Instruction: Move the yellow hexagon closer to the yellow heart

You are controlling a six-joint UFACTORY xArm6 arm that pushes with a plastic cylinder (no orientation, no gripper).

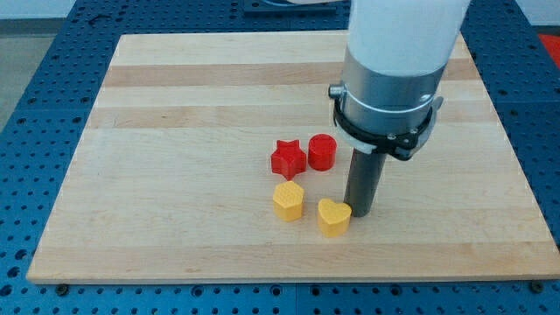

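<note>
Camera view, single frame. Landmark for all placements: the yellow heart (pixel 333 216).

Item 1. Yellow heart: lies on the wooden board (pixel 175 131), toward the view's bottom, a little right of the board's middle.

Item 2. Yellow hexagon (pixel 288 200): just beside the heart on the view's left and slightly toward the view's top; a narrow strip of board shows between the two, so they appear apart.

Item 3. Red star (pixel 288 158): toward the view's top and left of the heart, just beyond the hexagon.

Item 4. Red cylinder (pixel 322 151): toward the view's top of the heart, just beside the star on the view's right; whether star and cylinder touch cannot be told.

Item 5. Dark rod, ending in my tip (pixel 360 213): the tip stands on the board just beside the heart on the view's right, touching or nearly touching its edge. No jaws exist on this rod, so nothing is clamped.

Item 6. Arm housing (pixel 394 70): white and grey, directly above the rod, toward the view's top and right of the heart.

Item 7. Blue perforated table (pixel 35 52): surrounds the board on all sides.
</note>
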